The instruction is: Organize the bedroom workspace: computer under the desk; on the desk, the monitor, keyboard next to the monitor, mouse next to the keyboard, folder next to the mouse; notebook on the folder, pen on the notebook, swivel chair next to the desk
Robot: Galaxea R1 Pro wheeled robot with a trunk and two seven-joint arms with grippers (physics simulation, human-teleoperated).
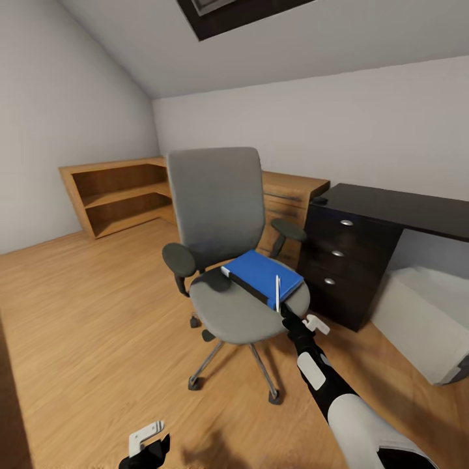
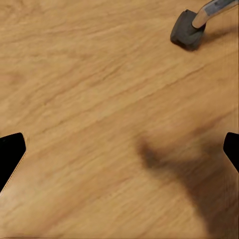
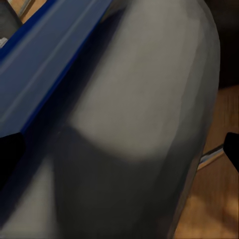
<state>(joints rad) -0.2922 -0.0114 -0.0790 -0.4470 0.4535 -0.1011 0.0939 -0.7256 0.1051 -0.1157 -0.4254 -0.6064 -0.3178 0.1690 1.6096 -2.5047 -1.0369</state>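
The grey swivel chair [image 1: 221, 215] stands mid-floor, left of the black desk [image 1: 391, 205]. On its seat lies the blue folder [image 1: 260, 270] [image 3: 45, 59]. My right gripper [image 1: 285, 314] [image 3: 119, 149] is open right at the seat's front edge by the folder, fingers wide apart and holding nothing. Low over the floor, my left gripper [image 1: 150, 453] [image 2: 119, 154] is open too. The white computer [image 1: 420, 319] sits under the desk. A small dark mouse [image 1: 319, 200] rests on the desk's left corner. Monitor, keyboard and notebook are out of view.
A wooden shelf unit [image 1: 117, 195] and a drawer chest [image 1: 293, 195] line the back wall behind the chair. The desk's drawers [image 1: 339, 251] face the chair. One chair caster [image 2: 186, 30] is close to my left gripper. Wood floor [image 1: 85, 312] spreads open to the left.
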